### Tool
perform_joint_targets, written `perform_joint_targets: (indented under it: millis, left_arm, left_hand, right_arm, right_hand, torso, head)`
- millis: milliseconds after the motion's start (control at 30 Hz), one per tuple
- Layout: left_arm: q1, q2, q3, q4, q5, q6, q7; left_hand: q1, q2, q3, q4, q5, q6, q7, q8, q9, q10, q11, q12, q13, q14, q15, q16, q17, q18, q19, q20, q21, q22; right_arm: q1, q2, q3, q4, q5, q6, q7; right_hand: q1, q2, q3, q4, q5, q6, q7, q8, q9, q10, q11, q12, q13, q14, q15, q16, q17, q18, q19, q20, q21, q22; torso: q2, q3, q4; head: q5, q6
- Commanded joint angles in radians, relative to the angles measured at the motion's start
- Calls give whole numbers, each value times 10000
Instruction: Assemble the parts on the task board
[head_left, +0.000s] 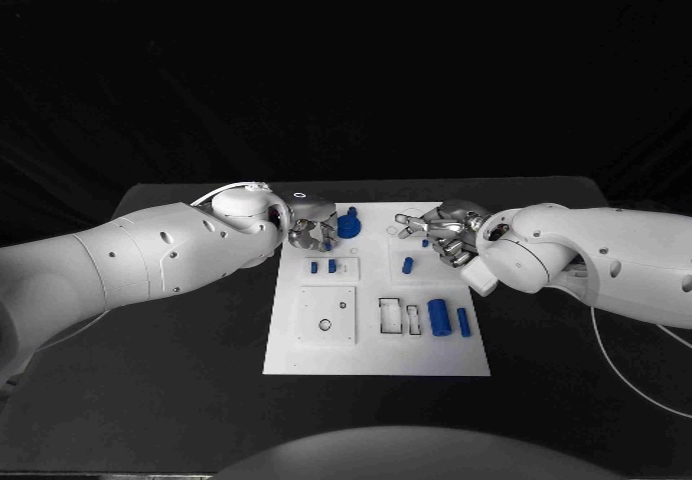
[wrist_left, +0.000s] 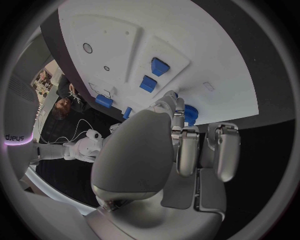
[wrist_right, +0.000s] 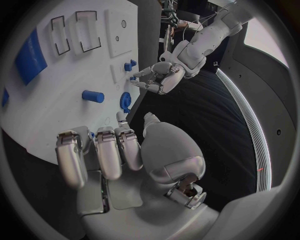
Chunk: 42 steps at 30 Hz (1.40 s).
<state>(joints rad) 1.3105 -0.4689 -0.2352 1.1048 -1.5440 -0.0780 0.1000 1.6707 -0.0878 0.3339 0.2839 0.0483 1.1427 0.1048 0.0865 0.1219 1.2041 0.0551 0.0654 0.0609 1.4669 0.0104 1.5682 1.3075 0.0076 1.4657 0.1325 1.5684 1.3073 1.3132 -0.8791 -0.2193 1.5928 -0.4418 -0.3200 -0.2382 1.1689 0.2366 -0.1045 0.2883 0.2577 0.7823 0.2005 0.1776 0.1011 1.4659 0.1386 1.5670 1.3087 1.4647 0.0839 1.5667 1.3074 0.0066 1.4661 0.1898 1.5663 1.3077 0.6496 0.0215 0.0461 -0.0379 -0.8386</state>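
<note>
Left robot hand (head_left: 307, 226) beside blue gear (head_left: 348, 224); right robot hand (head_left: 450, 232) curled, empty.

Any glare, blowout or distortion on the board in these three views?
Head view: task board evenly bright against the black table, slot outlines readable, no glare. Left wrist view: fisheye bends the board edge into an arc; the board surface is an even light grey, and the left hand blocks the middle. Right wrist view: same curving; the right hand is lit, the room behind dark.

Parts (head_left: 437, 317) on task board (head_left: 378, 355)
</note>
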Motion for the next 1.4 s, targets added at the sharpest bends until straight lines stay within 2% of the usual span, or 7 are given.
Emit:
perform_joint_targets:
  millis: [33, 400, 567, 733, 967, 1100, 1400]
  left_arm:
    - [-17, 21, -9, -34, -192, 225, -50]
    - [-22, 35, -10, -111, -223, 359, -60]
    - [-27, 51, -10, -136, -219, 532, -103]
    - [-32, 61, -10, -142, -133, 539, -81]
    - [-35, 86, -10, -171, -81, 621, -118]
    - [-35, 67, -10, -162, -74, 478, -82]
    - [-35, -54, -7, -123, 14, -575, 32]
  left_hand:
    - [-20, 19, 32, 19, 36, -9, 10, 25, 5, -61, 14, -50, -9, 1039, -16, 26, 2633, -76, 1051, -79, 24, 2635]
    - [-25, -4, 42, 22, 35, -82, 9, -24, -13, -142, 21, -59, -13, 1039, -11, 26, 2633, -76, 1051, -81, 24, 2635]
    - [-63, -117, 75, 39, 37, -445, 152, -206, -102, -648, 217, -64, -17, 1039, 136, 26, 2633, -76, 1051, -67, 24, 2635]
    - [-115, -205, 83, 50, 34, -668, 233, -242, -160, -865, 300, -62, -15, 1039, 216, 26, 2633, -76, 1051, -25, 24, 2635]
    - [-440, -685, -149, 67, 28, -1322, 367, -258, -336, -1226, 429, -41, -4, 1039, 314, 26, 2633, -76, 1051, 59, 24, 2635]
    - [-710, -930, -410, 54, 27, -1632, 414, -234, -428, -1317, 459, -28, 5, 1039, 329, 26, 2633, -76, 1051, 100, 24, 2635]
    - [-1181, -1074, -1011, 54, 30, -1909, 547, -208, -509, -1577, 563, -22, 14, 1039, 379, 26, 2633, -64, 1012, 131, -16, 2617]
  right_arm:
    - [-5, 3, 0, 2, -62, 208, -38]
    - [-5, 35, 0, -16, -64, 234, -58]
    - [-5, 35, 0, -14, -64, 239, -60]
    - [-5, 24, 0, -11, -65, 241, -65]
    - [-5, 21, 0, -6, -65, 247, -66]
    - [-5, 16, 0, -10, -65, 246, -65]
    - [-6, 3, 0, -12, -66, 220, -57]
  right_hand:
    - [75, -11, -47, 5, 37, 33, 142, 57, 16, 1049, 76, 38, 2621, 1061, 69, 41, 2634, -66, 1047, 98, 45, 2631]
    - [75, -11, -47, 5, 37, 33, 142, 57, 16, 1049, 76, 38, 2621, 1061, 69, 41, 2634, -66, 1047, 98, 45, 2631]
    - [75, -11, -47, 5, 37, 33, 142, 57, 16, 1049, 76, 38, 2621, 1061, 69, 41, 2634, -66, 1047, 98, 45, 2631]
    - [75, -11, -47, 5, 37, 33, 142, 57, 16, 1049, 76, 38, 2621, 1061, 69, 41, 2634, -66, 1047, 98, 45, 2631]
    - [89, -5, -52, 4, 41, 28, 144, 62, 16, 1049, 77, 38, 2621, 1061, 70, 41, 2634, -66, 1047, 99, 45, 2631]
    - [89, -5, -52, 4, 41, 28, 144, 62, 16, 1049, 77, 38, 2621, 1061, 70, 41, 2634, -66, 1047, 99, 45, 2631]
    - [89, -5, -52, 4, 41, 28, 144, 62, 16, 1049, 77, 38, 2621, 1061, 70, 41, 2634, -66, 1047, 99, 45, 2631]
  torso:
    - [1, -12, 9]
    - [-6, -9, 1]
    - [0, -3, -10]
    - [0, -3, -2]
    - [1, -2, 3]
    - [-1, -8, 10]
    - [1, -12, 10]
  head:
    - [-2, 22]
    - [19, 36]
    - [29, 42]
    - [20, 50]
    - [21, 43]
    - [11, 43]
    - [-1, 56]
